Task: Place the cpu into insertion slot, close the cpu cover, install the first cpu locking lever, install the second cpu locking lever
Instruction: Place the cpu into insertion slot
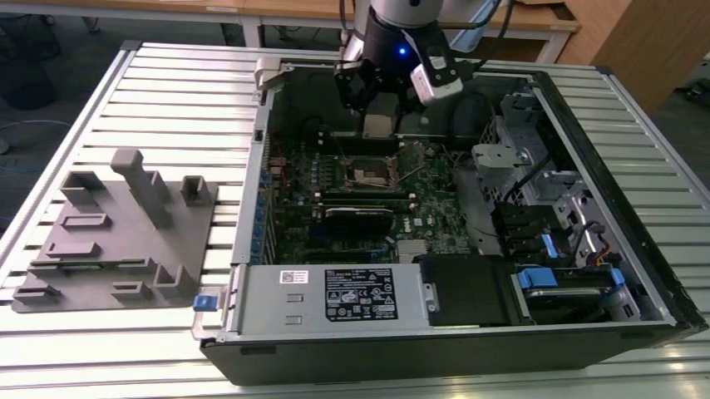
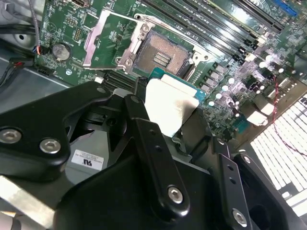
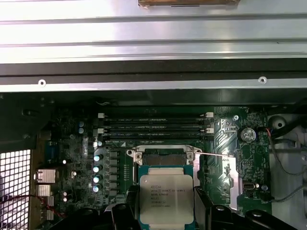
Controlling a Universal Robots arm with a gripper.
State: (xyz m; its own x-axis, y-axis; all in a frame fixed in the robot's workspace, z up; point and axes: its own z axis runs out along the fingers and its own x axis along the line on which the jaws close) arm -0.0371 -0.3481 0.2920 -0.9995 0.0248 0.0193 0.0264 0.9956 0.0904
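Because the chip must go down flat and square, the black two-fingered claw [image 2: 169, 109] pinches the small flat square silver-grey cpu [image 2: 168, 98] by two opposite edges, its fingers drawn in only to the chip's width. The cpu hangs level above the far side of the square dark insertion slot [image 2: 160, 56] with its silvery rim, not seated in it, while the thin silver metal cpu cover [image 2: 106, 40] stands swung open to one side, leaving the socket bare. Around them spreads the green circuit board [image 2: 230, 72] inside the open black computer case [image 1: 466, 349].

Gripper [image 2: 169, 114] holds cpu [image 2: 168, 101]; insertion slot [image 2: 160, 55] exposed (cover [image 2: 92, 45] open)
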